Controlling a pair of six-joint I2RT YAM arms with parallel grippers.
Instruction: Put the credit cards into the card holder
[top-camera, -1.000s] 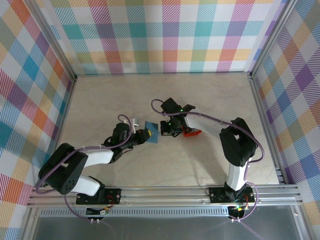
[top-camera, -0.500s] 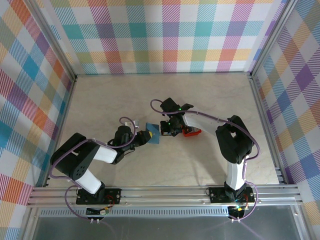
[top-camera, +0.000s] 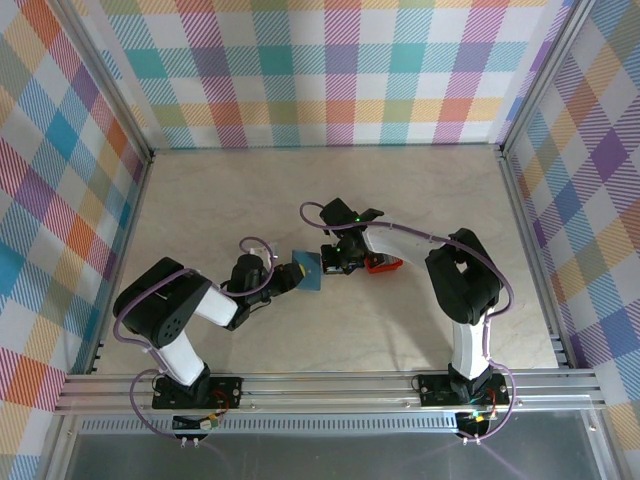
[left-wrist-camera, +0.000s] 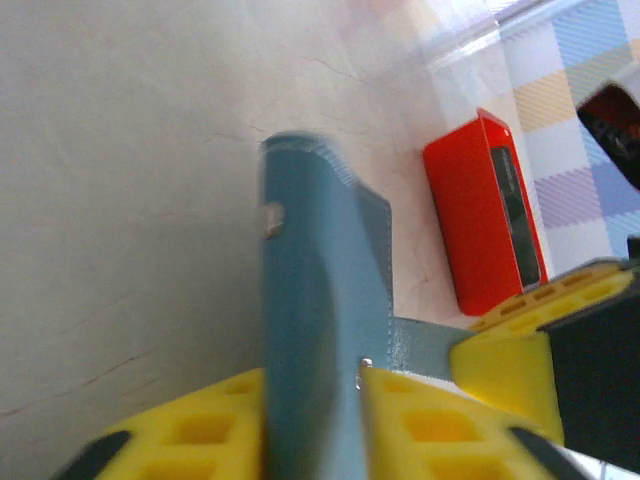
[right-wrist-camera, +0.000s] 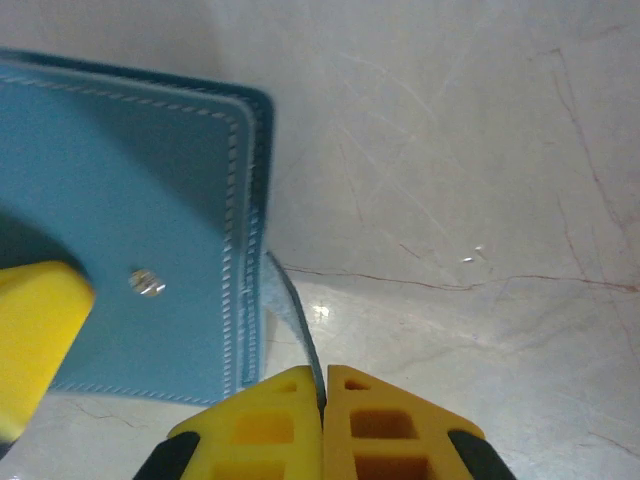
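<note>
Left gripper (left-wrist-camera: 312, 400), right gripper (right-wrist-camera: 323, 385), one card holder (right-wrist-camera: 130, 200) between, one red tray (left-wrist-camera: 480, 210)

A pale, marbled beige counter (top-camera: 420, 200) with faint hairline veins (reddish up close) lies under soft, even light. Checked walls (top-camera: 330, 70) in pastel teal, orange, purple and yellow enclose three sides, framed by aluminium posts (top-camera: 118, 100), with a rail (top-camera: 330, 388) along the near edge.

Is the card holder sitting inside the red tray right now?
No: in the left wrist view the card holder is between the fingers of the left gripper, and the red tray lies apart beyond it.
</note>
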